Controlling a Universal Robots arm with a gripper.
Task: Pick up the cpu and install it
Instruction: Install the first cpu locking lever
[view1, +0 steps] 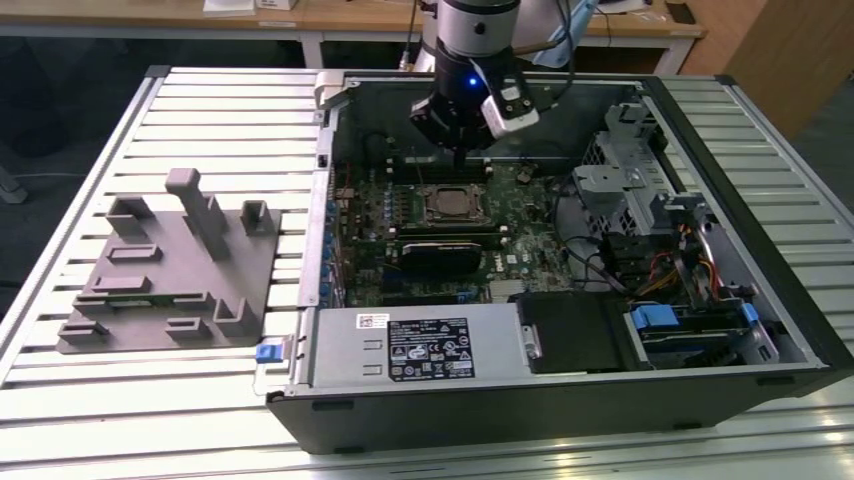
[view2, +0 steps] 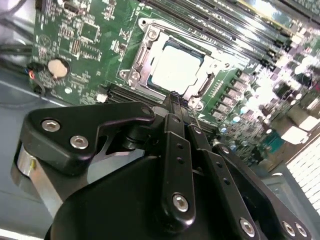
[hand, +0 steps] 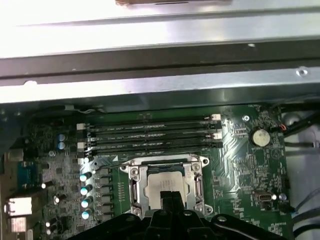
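Note:
The cpu (view1: 447, 203) lies flat in the square socket frame (view1: 447, 186) on the green motherboard inside the open computer case. Its pale silver top shows in both wrist views (view2: 176, 67) (hand: 165, 181). My gripper (view1: 461, 158) hangs above the board, just on the far side of the socket and clear of the chip. In both wrist views the two black fingers are pressed together with nothing between them (view2: 173, 96) (hand: 167, 196), and their tips point at the socket's edge.
A grey plastic tray (view1: 174, 270) lies on the slatted table at the exterior view's left. Inside the case are a black heatsink block (view1: 441, 255), the power supply (view1: 414, 345), a drive cage (view1: 641, 190), memory slots (hand: 150, 135) and a coin battery (hand: 260, 136).

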